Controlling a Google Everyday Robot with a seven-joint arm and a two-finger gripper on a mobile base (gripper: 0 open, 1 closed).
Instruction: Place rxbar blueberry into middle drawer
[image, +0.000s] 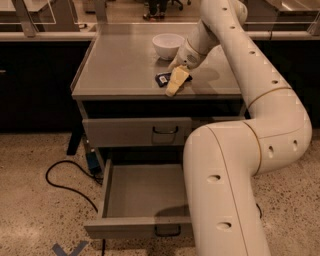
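The rxbar blueberry (162, 78), a small dark blue bar, lies flat on the grey cabinet top (120, 65), just in front of the white bowl (168, 45). My gripper (175, 84) hangs low over the cabinet top, right over the bar's middle, and hides part of it. Whether it touches the bar I cannot tell. The middle drawer (142, 192) is pulled out below, with its dark handle (167, 231) at the front. Nothing shows inside it. My arm's lower links cover its right part.
The closed upper drawer front (132, 131) sits above the open drawer. A black cable (60, 182) runs over the speckled floor at the left. My big white arm links (225, 190) stand at the right of the cabinet.
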